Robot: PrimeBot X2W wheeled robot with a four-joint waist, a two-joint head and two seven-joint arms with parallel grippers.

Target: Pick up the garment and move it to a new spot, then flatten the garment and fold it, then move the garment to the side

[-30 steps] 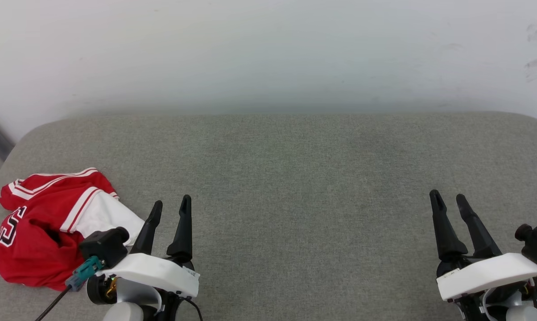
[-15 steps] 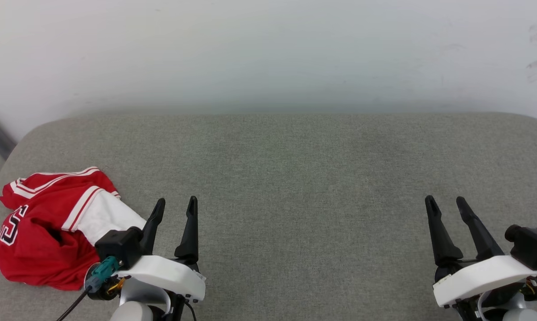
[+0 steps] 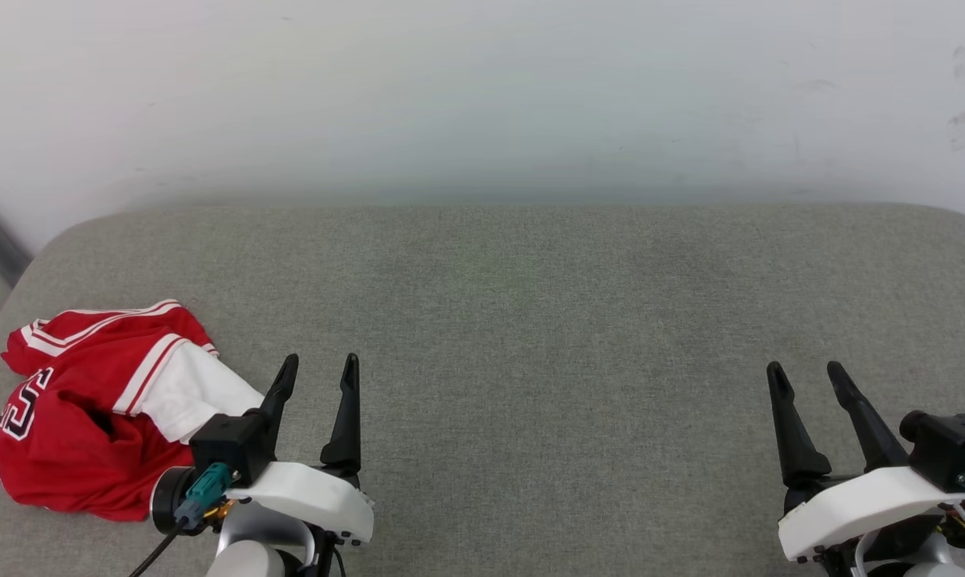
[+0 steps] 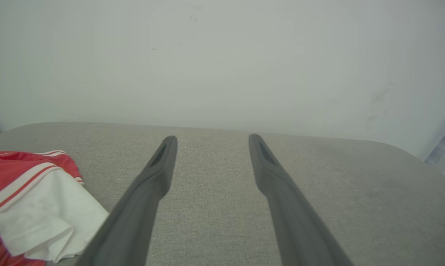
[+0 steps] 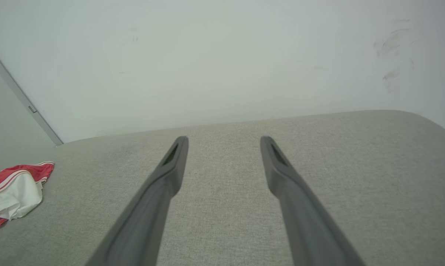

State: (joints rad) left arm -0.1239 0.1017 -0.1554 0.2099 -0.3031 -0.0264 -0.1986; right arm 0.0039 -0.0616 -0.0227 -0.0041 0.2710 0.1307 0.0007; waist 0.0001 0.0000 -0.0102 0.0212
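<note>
Plainly, the left gripper (image 3: pixel 320 361) has its two dark fingers spread wide and holds nothing. It is poised over the grey cushion (image 3: pixel 530 320), with the garment (image 3: pixel 66 449) just beside it on its left. The right gripper (image 3: pixel 805 370) is likewise wide and empty, well apart on the other side. The garment lies crumpled in a heap near the cushion's left edge, a white sleeve (image 3: pixel 202 389) spilling toward the left fingers. It looks light, soft and limp, probably a slick knit that will sag and slide, not fragile. A pinch on the striped trim (image 3: pixel 147 370) or a bunched ridge, gathering several layers, seems the surest hold.
</note>
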